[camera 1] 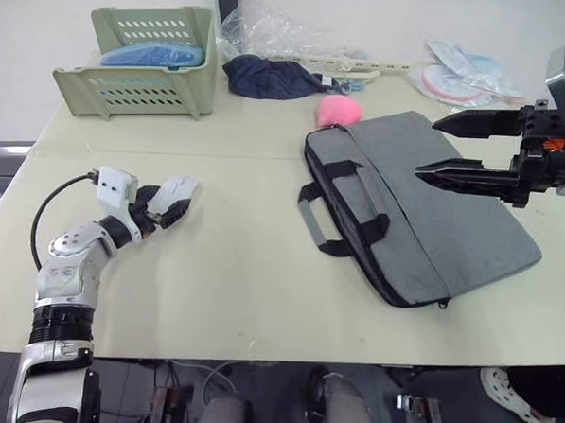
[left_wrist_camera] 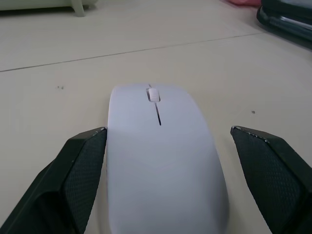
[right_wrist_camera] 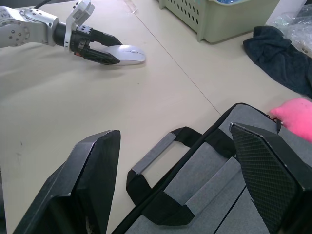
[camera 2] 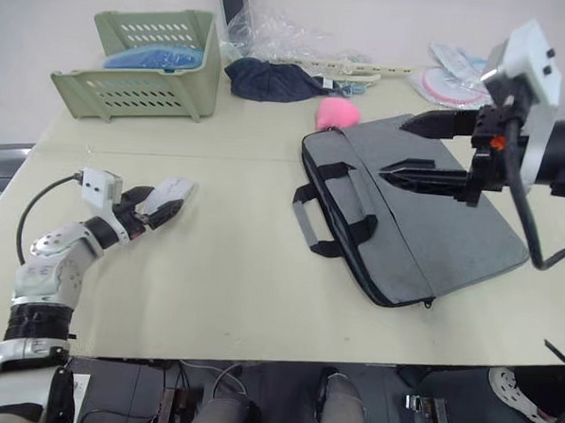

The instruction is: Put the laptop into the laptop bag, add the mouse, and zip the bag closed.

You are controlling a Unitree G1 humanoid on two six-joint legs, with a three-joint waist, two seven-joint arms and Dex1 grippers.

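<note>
Left wrist view: left gripper (left_wrist_camera: 165, 141) spread astride mouse (left_wrist_camera: 161, 156).

Counter (camera 1: 223, 265): pale cream, seam across the top.
Wall (camera 1: 46, 19): plain white, behind the counter.
Floor (camera 1: 282, 401): dark, cables below the counter's edge.

The mouse (left_wrist_camera: 161, 156) is smooth white plastic with a soft satin sheen, and the fingers (left_wrist_camera: 73, 180) beside it are matt black with a fine cross-hatched grain. The laptop bag (camera 1: 453, 211) is grey woven cloth, matt, with black webbing handles and edging; the pompom (camera 1: 338, 109) at its corner is pink and fluffy. The table (camera 1: 241, 285) is a smooth, pale, matt top with a seam across it. The basket (camera 1: 138, 81) is pale green slotted plastic, the bundle (camera 1: 266, 78) is dark blue cloth, and crinkled clear plastic wrap (camera 1: 264, 29) lies behind it.
</note>
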